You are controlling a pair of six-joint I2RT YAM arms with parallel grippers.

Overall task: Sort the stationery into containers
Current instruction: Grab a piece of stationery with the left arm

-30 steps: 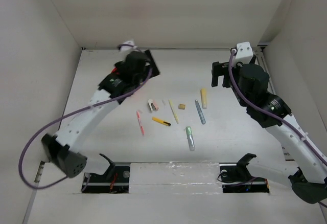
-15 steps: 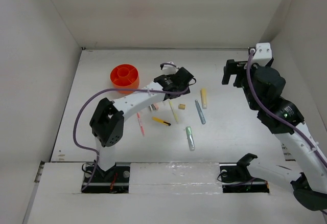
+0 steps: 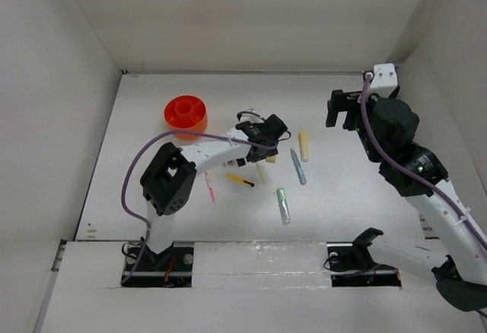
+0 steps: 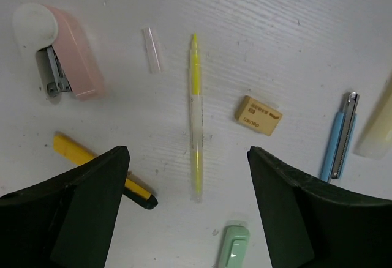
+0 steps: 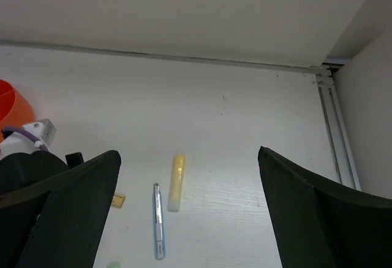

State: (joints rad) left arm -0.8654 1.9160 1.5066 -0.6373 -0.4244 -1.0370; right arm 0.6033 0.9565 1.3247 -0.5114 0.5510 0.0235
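Observation:
The orange cup (image 3: 185, 112) stands at the back left; its edge also shows in the right wrist view (image 5: 11, 106). My left gripper (image 3: 265, 139) is open and empty, above a slim pale yellow pen (image 4: 196, 127) that lies between its fingers (image 4: 187, 158). Around it lie a tan eraser (image 4: 258, 115), a yellow-black box cutter, a grey-blue box cutter, a pale green marker (image 4: 233, 246) and a thick pale yellow marker (image 3: 303, 145). A pink pen (image 3: 208, 182) lies to the left. My right gripper (image 3: 342, 109) is open and empty, raised at the back right (image 5: 187, 155).
A small pink and white stapler (image 4: 61, 54) and a clear cap (image 4: 152, 49) lie by the pens. White walls close the table at the back and both sides. A metal rail (image 5: 334, 127) runs along the right wall.
My left arm swung from over the cup at the back left to the middle, uncovering the cup, and now hangs over the slim yellow pen. My right arm shifted slightly.

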